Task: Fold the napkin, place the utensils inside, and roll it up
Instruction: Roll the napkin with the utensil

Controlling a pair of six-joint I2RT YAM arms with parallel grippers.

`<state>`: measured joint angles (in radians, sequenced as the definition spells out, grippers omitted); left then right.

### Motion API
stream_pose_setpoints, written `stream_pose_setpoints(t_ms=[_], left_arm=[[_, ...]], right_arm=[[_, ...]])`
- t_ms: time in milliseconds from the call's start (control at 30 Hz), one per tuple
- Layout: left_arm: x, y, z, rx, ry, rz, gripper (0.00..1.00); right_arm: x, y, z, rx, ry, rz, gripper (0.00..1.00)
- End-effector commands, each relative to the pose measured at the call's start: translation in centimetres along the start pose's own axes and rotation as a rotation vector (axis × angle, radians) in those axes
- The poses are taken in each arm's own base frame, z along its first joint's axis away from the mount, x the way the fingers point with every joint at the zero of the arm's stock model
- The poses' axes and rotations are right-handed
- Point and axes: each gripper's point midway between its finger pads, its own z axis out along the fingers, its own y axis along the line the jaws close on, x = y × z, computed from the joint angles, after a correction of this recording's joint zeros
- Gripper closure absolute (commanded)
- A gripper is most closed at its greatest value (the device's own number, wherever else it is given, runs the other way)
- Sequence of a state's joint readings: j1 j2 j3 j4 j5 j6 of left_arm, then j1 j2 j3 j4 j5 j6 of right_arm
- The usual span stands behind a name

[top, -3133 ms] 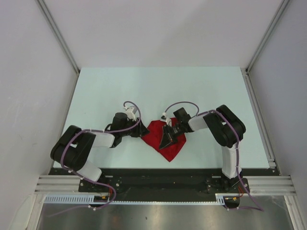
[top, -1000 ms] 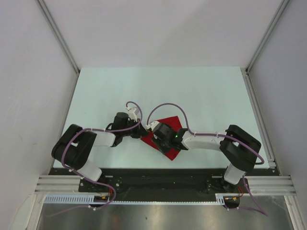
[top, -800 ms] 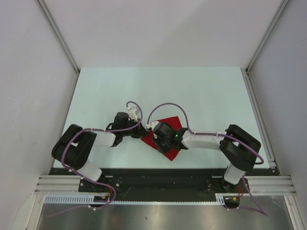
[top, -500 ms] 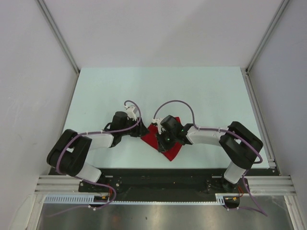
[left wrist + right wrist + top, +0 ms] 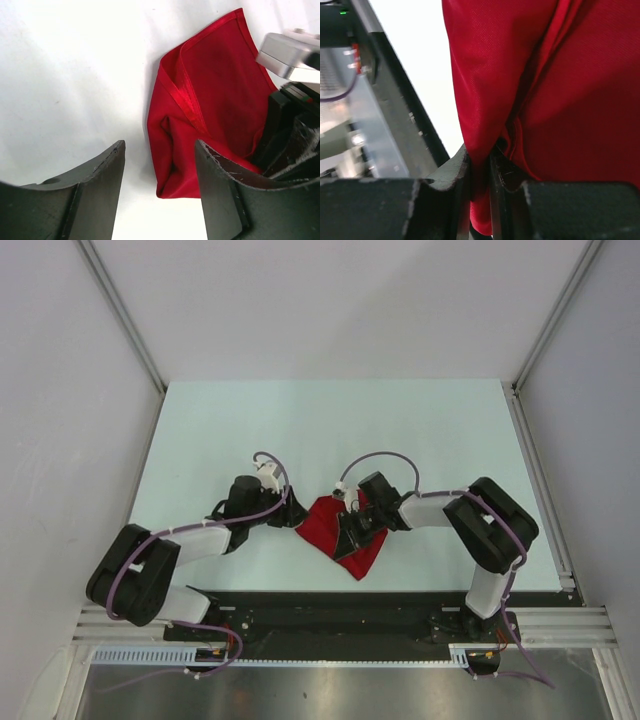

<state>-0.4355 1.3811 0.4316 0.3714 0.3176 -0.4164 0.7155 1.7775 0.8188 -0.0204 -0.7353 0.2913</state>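
The red napkin (image 5: 325,525) lies crumpled and partly folded near the table's front middle. It also shows in the left wrist view (image 5: 210,120) and fills the right wrist view (image 5: 560,75). My right gripper (image 5: 347,538) is shut on a fold of the napkin, the cloth pinched between its jaws (image 5: 479,165). My left gripper (image 5: 292,514) is open at the napkin's left edge, with the cloth's corner between and beyond its fingers (image 5: 160,160). The orange spoon is not visible in any view.
The pale table (image 5: 330,430) is bounded by white walls at the left, right and back. A black rail (image 5: 330,605) with the arm bases runs along the front edge, close to the napkin.
My right gripper has barely moved while holding the napkin. My left gripper has opened wider at the napkin's left edge.
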Motion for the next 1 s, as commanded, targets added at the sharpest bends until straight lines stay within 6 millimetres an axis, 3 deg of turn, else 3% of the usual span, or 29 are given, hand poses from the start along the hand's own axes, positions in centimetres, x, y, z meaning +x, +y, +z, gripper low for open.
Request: stream_pose_setpoints(t_ms=[0, 500, 600, 633, 800, 833, 967], left_arm=[[-0.8, -1.2, 0.2, 0.061, -0.026, 0.027, 0.37], [2.4, -3.1, 2.4, 0.228, 0.115, -0.095, 0.4], [3.0, -3.5, 2.5, 0.259, 0.138, -0.116, 0.57], [3.1, -3.5, 2.6, 0.26, 0.142, -0.124, 0.67], [3.1, -3.1, 2.7, 0.233, 0.147, -0.118, 0.95], [3.1, -3.0, 2.7, 0.233, 0.148, -0.116, 0.96], [3.1, -2.9, 2.7, 0.226, 0.156, -0.113, 1.0]], right_arm=[[2.8, -0.6, 0.0, -0.107, 0.094, 0.119, 0.8], [2.7, -3.0, 0.1, -0.158, 0.095, 0.187, 0.8], [2.9, -3.1, -0.1, -0.143, 0.105, 0.204, 0.78], [2.7, -3.1, -0.3, -0.141, 0.097, 0.197, 0.77], [0.3, -2.5, -1.5, -0.087, 0.062, 0.138, 0.56], [0.4, -2.8, -1.9, -0.048, 0.071, 0.148, 0.53], [-3.0, -1.2, -4.4, 0.051, -0.004, 0.053, 0.37]])
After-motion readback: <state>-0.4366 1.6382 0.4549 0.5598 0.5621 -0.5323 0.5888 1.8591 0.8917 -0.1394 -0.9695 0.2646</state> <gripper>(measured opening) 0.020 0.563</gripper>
